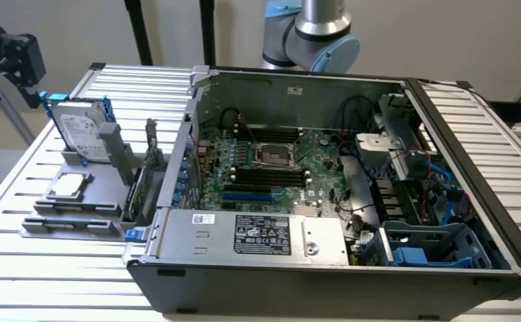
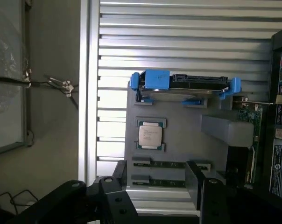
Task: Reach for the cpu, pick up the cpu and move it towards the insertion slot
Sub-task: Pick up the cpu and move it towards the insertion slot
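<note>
The cpu (image 2: 150, 135) is a small square chip with a silver top, lying flat in a recess of the grey fixture (image 2: 178, 140); it also shows at the exterior view's left (image 1: 70, 186). My gripper (image 2: 157, 189) hovers well above the fixture, open, its black fingers (image 2: 116, 184) apart with nothing between them. The cpu lies beyond the fingertips, untouched. The arm's black tool head (image 1: 14, 57) hangs high at the exterior view's upper left. The insertion slot (image 1: 273, 155), a metal-framed square socket on the green board, sits inside the open computer case.
An upright hard drive with blue rails (image 2: 183, 84) stands on the fixture behind the cpu, and memory sticks (image 2: 157, 164) lie in front of it. The case wall (image 1: 175, 168) rises beside the fixture. The slatted table (image 1: 27, 168) ends at the exterior view's left.
</note>
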### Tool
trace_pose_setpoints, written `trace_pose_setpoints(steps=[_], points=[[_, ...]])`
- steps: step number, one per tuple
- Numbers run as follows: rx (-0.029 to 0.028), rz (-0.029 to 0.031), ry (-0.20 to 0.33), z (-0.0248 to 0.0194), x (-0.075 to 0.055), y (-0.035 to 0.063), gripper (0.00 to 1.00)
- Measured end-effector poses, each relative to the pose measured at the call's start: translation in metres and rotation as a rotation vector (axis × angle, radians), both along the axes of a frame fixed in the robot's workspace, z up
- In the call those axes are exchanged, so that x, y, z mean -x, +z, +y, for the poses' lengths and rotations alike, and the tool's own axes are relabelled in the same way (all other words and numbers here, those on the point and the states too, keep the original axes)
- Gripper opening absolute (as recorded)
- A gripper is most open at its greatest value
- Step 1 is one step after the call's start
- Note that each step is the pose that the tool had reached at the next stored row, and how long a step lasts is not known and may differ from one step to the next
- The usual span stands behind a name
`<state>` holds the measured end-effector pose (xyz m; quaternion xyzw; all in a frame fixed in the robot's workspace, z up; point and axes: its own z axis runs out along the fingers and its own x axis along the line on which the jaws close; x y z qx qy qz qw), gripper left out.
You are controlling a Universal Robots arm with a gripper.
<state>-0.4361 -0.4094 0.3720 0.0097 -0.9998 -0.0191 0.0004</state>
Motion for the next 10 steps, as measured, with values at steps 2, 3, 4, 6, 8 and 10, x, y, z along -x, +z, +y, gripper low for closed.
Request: trace_pose_setpoints(steps=[2,3,4,6,8,10], points=[[0.0001,0.0004,0.0,0.0,0.0,-0.0025,0.65],[0.0002,0.0005,0.0,0.0,0.0,-0.0042,0.65],[0.0001,0.0005,0.0,-0.0001,0.0,-0.0061,0.65],[0.0001,0.0004,0.0,-0.0005,-0.001,-0.0097,0.65],[0.0001,0.0004,0.0,-0.0008,-0.001,-0.0133,0.65],[0.0,0.0004,0.0,-0.0013,-0.001,-0.017,0.65]])
